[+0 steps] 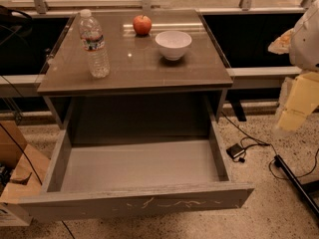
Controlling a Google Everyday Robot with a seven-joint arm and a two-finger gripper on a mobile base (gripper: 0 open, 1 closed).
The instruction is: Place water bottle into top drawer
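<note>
The water bottle (94,45), clear ribbed plastic with a white cap and a label band, stands upright on the left of the brown cabinet top (139,66). The top drawer (135,166) below is pulled fully out. Its grey inside is bare and its front panel (139,203) carries pale scratches. My gripper (297,103) shows as pale yellow parts under a white arm housing at the far right edge. It hangs beside the cabinet, well away from the bottle, and holds nothing that I can see.
A red apple (142,24) sits at the back of the top and a white bowl right of its middle. An open cardboard box stands on the floor at the left. A black adapter (236,151), cables and a dark bar (296,183) lie at the right.
</note>
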